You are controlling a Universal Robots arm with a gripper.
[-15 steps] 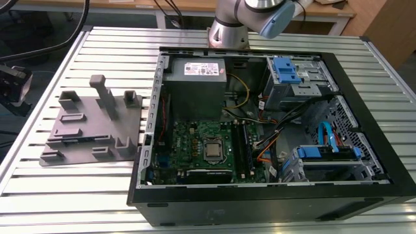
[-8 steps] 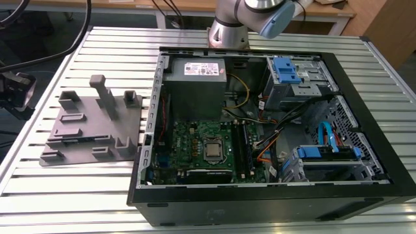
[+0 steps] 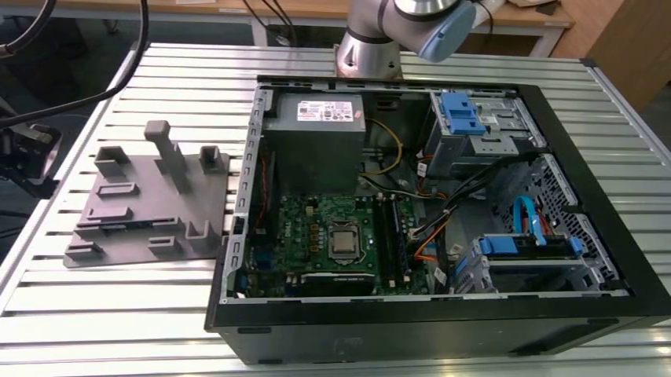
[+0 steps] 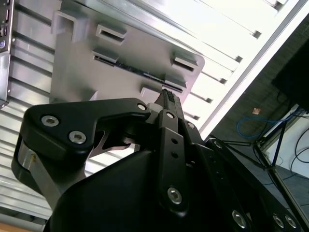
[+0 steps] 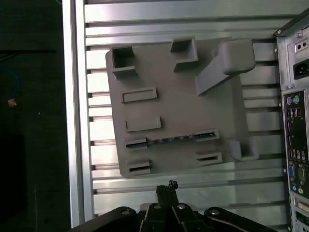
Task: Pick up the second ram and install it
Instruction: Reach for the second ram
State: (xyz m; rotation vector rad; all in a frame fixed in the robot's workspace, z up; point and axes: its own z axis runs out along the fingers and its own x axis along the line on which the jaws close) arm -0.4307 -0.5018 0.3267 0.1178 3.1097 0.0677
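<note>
The second ram (image 5: 176,138) stands on its edge in the grey slotted tray (image 5: 169,96), a thin dark strip spanning two of the tray's slot blocks. In both wrist views it lies out past the gripper's tips, apart from them and not touched. The gripper (image 5: 166,186) hangs above the tray's near edge with its black fingers drawn together and nothing between them; in the second wrist view the gripper (image 4: 168,99) points at the same strip (image 4: 140,72). In the exterior view the ram (image 3: 128,228) sits low in the tray (image 3: 147,196), on the slatted metal table (image 3: 126,314). The open computer case (image 3: 419,322) stands just beside the tray, and its green motherboard (image 3: 314,220) lies inside.
</note>
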